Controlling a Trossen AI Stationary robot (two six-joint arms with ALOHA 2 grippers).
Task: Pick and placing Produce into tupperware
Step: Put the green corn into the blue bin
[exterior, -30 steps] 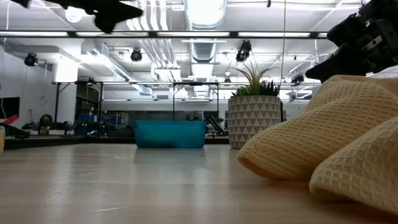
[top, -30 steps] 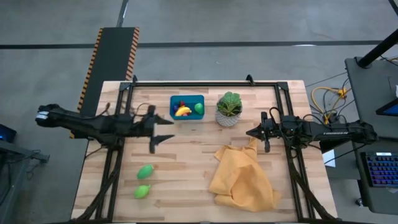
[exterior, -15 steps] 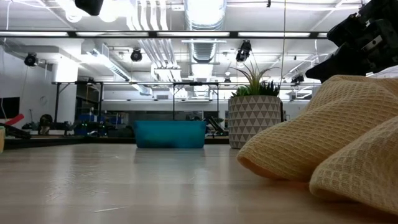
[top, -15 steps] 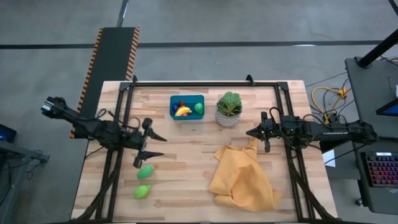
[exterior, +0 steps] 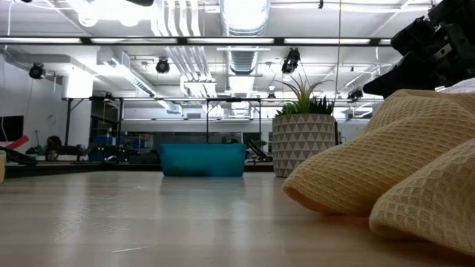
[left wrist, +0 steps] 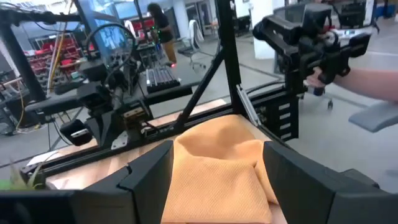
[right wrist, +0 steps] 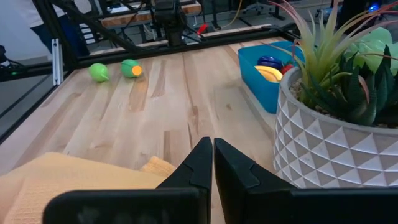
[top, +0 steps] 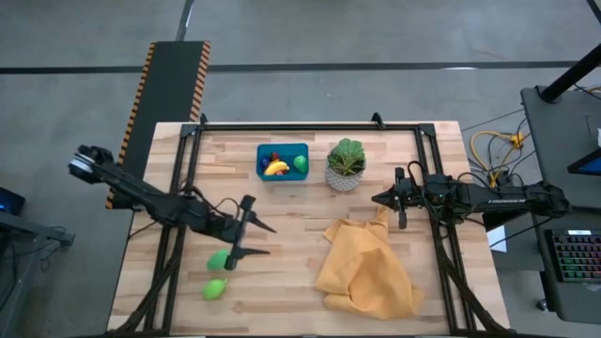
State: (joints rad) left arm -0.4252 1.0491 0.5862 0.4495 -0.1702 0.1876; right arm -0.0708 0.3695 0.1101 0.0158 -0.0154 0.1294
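The teal tupperware stands at the far middle of the table and holds a yellow banana, a green piece and small red and dark ones. Two more green pieces of produce lie on the wood near the left; the right wrist view shows them too. My left gripper hangs open above the table just right of the nearer-to-centre piece, its fingers level, pointing toward the table's right. My right gripper waits shut by the cloth's far corner.
A leafy plant in a white patterned pot stands right of the tupperware. A crumpled yellow cloth covers the near right of the table. Bare wood lies between the green pieces and the cloth. Black frame rails run along both sides.
My left gripper has swung from just left of the tupperware toward the table's near edge and a little to the right, rolling, and now hangs by the upper green piece. Its jaws stay open. The right arm has kept still.
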